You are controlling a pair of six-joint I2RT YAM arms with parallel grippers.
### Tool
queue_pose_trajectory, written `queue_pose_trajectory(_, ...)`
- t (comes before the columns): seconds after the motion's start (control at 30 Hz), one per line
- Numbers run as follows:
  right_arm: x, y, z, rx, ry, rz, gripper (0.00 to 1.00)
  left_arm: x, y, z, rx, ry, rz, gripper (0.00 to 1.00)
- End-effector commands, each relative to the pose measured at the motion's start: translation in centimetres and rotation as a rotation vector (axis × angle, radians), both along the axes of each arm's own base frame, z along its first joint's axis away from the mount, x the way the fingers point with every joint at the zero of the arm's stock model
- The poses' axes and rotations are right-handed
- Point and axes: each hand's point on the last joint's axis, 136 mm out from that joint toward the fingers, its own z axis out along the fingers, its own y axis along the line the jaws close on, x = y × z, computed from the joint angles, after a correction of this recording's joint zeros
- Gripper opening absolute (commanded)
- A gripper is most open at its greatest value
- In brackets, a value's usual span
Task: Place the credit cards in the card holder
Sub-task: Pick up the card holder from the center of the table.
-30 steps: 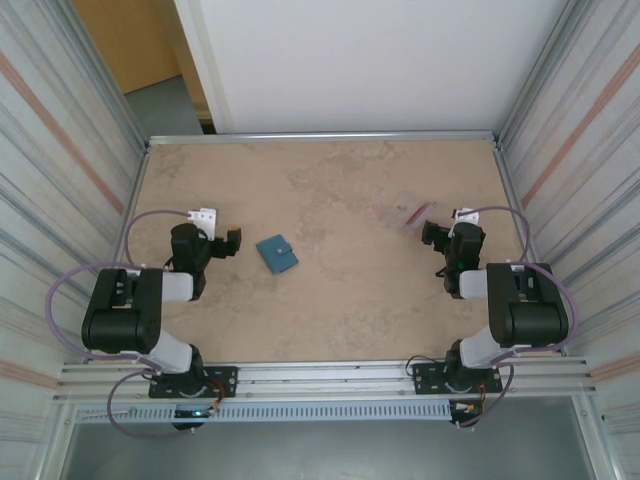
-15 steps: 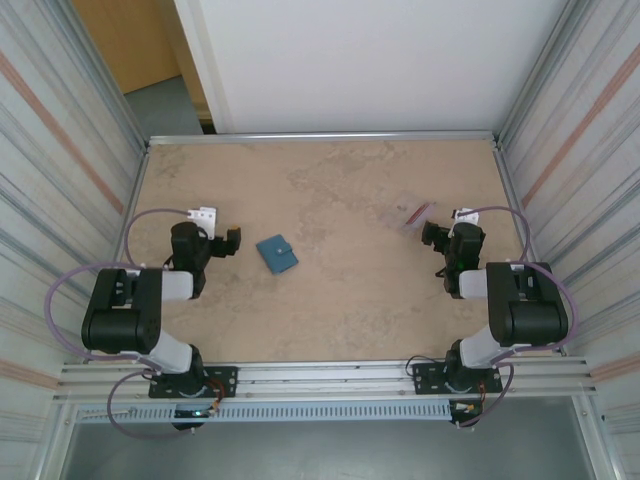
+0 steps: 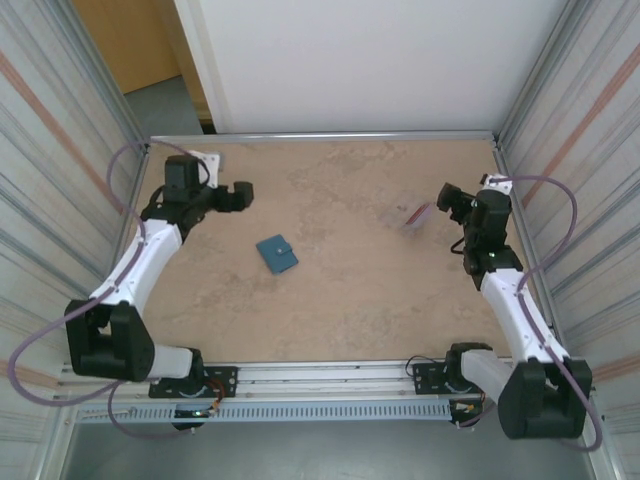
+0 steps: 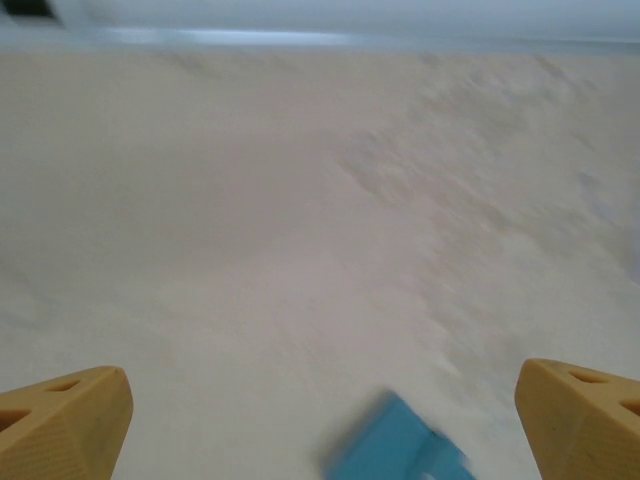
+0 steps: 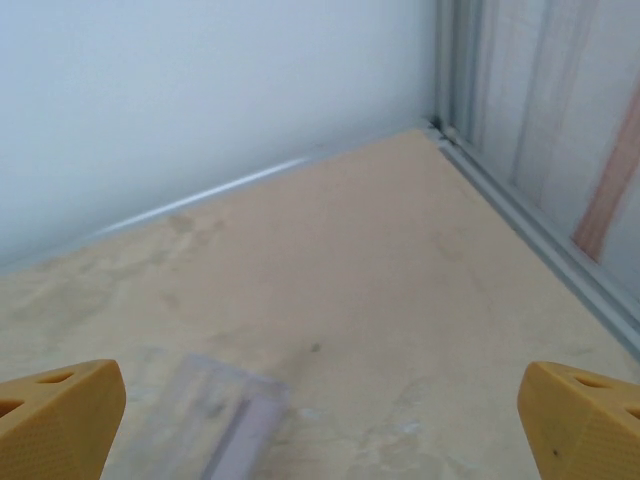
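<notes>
1. The table (image 3: 350, 300), a mottled tan board, fills the middle of the top view. A metal rail runs along its far edge at the foot of a white wall (image 3: 380, 60).
2. Ribbed metal walls (image 3: 60, 170) close in the left and right sides of the frame.
3. The left arm (image 3: 140, 262) reaches from its base at lower left up the left edge to the upper left of the table.
4. The right arm (image 3: 512, 300) reaches from lower right up the right edge to the upper right.
5. The left gripper (image 3: 240, 195) sits in the upper left of the table and points toward the centre. In its wrist view the yellow fingers (image 4: 65, 420) stand at the bottom corners, spread wide with nothing held between them.
6. The right gripper (image 3: 447, 195) sits at upper right, also spread wide and holding nothing. Its fingers (image 5: 60, 415) sit at the bottom corners of its wrist view.
7. The holder (image 3: 277, 253), teal and closed, lies flat left of centre, below and right of the left gripper and well apart from it. It shows blurred at the bottom edge of the left wrist view (image 4: 400, 452).
8. The case (image 3: 412, 216), clear plastic, lies right of centre, just left of the right gripper and not touching it. It also shows at lower left in the right wrist view (image 5: 215, 420).
9. The cards (image 3: 421, 211) appear as a red strip inside the case, far from the holder. Their number cannot be told.
</notes>
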Motion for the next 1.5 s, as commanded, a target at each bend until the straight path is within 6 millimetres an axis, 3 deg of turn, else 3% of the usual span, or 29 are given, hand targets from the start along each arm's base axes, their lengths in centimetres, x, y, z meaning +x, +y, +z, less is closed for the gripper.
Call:
queue_pose_trajectory(0.0,-3.1,4.1,-2.5,0.075,0.160,0.125,0.99,-6.1,-1.8,-6.6,-0.253,0.338,0.012,0.99)
queue_pose_trajectory(0.2,-3.8,13.2,-3.5,0.108,0.250,0.348,1.00,-7.0,-2.5,-10.3,-0.370,0.464,0.102,0.94)
queue_pose_trajectory(0.33,-3.4,17.5,-4.0,0.128,0.292,0.429,0.98,-7.1,-3.7,-12.2,-0.456,0.536,0.159,0.73)
queue_pose_trajectory(0.47,-2.3,22.0,-5.5,0.204,0.335,0.503,0.90,-6.9,-4.8,-13.4,-0.496,0.584,0.192,0.59)
queue_pose_trajectory(0.53,-1.7,24.4,-6.7,0.234,0.371,0.539,0.87,-6.7,-5.5,-13.6,-0.495,0.594,0.187,0.57)
queue_pose_trajectory(0.67,0.0,29.2,-9.2,0.317,0.468,0.632,0.67,-6.2,-6.5,-14.3,-0.474,0.640,0.186,0.55)
queue_pose_trajectory(0.73,0.7,31.0,-10.1,0.323,0.504,0.662,0.65,-6.2,-6.3,-15.0,-0.455,0.665,0.203,0.50)
queue_pose_trajectory(0.83,1.7,33.1,-11.4,0.330,0.548,0.685,0.64,-6.6,-5.5,-16.1,-0.449,0.692,0.259,0.43)
queue_pose_trajectory(0.97,2.3,35.3,-12.9,0.381,0.604,0.729,0.60,-6.7,-5.2,-16.8,-0.450,0.702,0.280,0.41)
queue_pose_trajectory(1.27,1.5,38.9,-16.0,0.444,0.725,0.806,0.57,-6.6,-5.2,-17.8,-0.441,0.733,0.291,0.33)
queue_pose_trajectory(1.47,0.8,41.3,-17.9,0.448,0.781,0.846,0.53,-6.8,-5.0,-18.6,-0.430,0.760,0.311,0.33)
